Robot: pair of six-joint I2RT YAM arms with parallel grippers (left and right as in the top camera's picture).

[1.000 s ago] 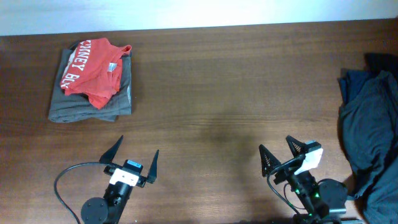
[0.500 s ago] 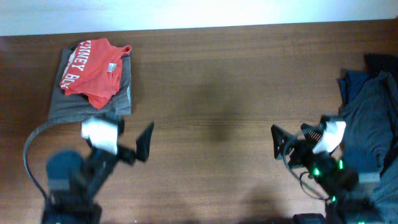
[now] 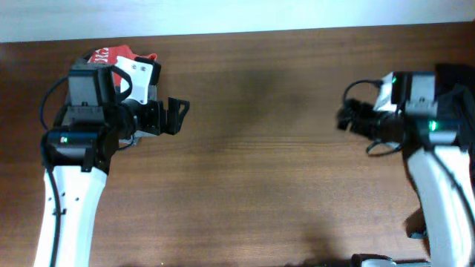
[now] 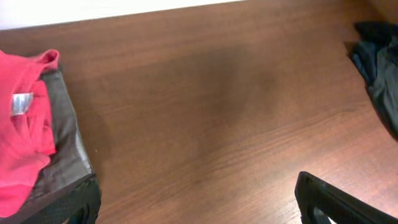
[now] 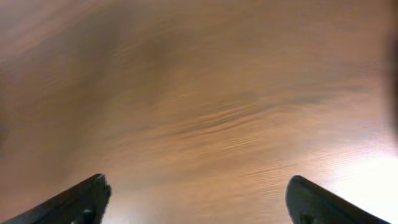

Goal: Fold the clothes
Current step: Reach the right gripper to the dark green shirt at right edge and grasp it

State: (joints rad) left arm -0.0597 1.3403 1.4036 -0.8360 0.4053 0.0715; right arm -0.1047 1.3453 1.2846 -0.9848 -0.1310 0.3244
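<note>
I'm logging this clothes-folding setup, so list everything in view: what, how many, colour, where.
table: one, brown wood, under everything
white strip: one, white, beyond the table's far edge
red tee: one, red, atop the grey garment, left end
grey garment: one, grey, folded under the red tee
dark garments: heap, count unclear, black and blue-grey, right edge
left gripper: one, black, open, near the red tee
right gripper: one, black, open, above bare table
</note>
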